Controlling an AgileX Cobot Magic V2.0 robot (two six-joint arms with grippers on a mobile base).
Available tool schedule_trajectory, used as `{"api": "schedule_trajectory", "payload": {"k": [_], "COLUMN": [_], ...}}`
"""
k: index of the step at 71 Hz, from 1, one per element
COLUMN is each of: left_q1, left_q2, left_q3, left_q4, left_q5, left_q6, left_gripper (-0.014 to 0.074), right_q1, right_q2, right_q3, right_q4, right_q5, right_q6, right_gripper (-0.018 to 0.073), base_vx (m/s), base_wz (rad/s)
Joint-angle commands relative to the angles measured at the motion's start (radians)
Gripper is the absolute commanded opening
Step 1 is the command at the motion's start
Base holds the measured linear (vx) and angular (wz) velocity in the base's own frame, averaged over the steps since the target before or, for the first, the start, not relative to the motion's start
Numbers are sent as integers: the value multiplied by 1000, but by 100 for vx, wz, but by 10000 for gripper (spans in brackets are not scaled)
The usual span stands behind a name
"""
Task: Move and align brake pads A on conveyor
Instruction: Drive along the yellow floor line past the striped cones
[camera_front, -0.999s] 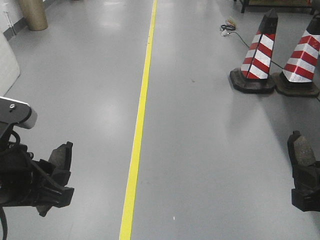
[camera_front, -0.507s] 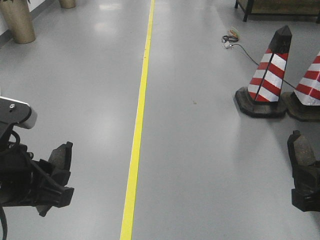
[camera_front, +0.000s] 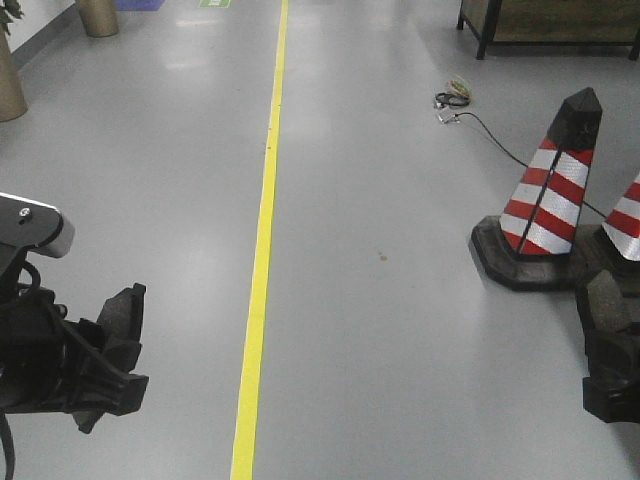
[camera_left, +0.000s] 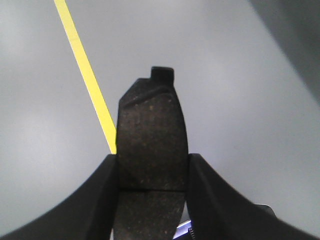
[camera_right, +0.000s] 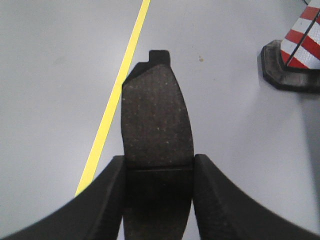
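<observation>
I hold two brake pads A, one in each gripper, above a grey floor. In the front view, my left gripper (camera_front: 108, 350) at the lower left is shut on a dark pad (camera_front: 126, 312). At the lower right edge, my right gripper (camera_front: 610, 365) is shut on another pad (camera_front: 603, 300). The left wrist view has its pad (camera_left: 152, 130) sticking out forward between the fingers of the left gripper (camera_left: 152, 160), centre groove at the fingertips. The right wrist view shows the same grip: the pad (camera_right: 157, 115) is clamped in the right gripper (camera_right: 159, 161). The conveyor is out of view.
A yellow line (camera_front: 258, 260) runs up the floor between the arms. Two red-and-white striped cones (camera_front: 548, 205) on black bases stand at the right, close ahead of the right gripper. A cable (camera_front: 480, 120) lies beyond them, below a bench leg (camera_front: 484, 28). Brown pots (camera_front: 98, 15) stand at the far left.
The whole floor scene has slid toward me: the cones are nearer and lower in view, and the yellow line has shifted left. Both grippers keep their pads in the same pose.
</observation>
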Motion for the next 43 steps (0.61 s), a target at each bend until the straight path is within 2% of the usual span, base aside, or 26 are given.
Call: {"api": "schedule_trajectory", "payload": {"k": [1, 43], "left_q1": [-2, -2], "left_q2": [-17, -17], "left_q3": [-29, -29], "left_q4": [11, 11], "left_q5": [-62, -62], "left_q6": [-9, -9], "left_gripper": [83, 83], "right_q1": [-2, -2], "right_q2": [-4, -4], "right_q3": [-30, -30], "right_q4": [-15, -15], "right_q5": [-84, -85], "right_q6": [-8, -8], "right_gripper": [69, 69], "base_vx": [67, 61], "base_wz": [-4, -6]}}
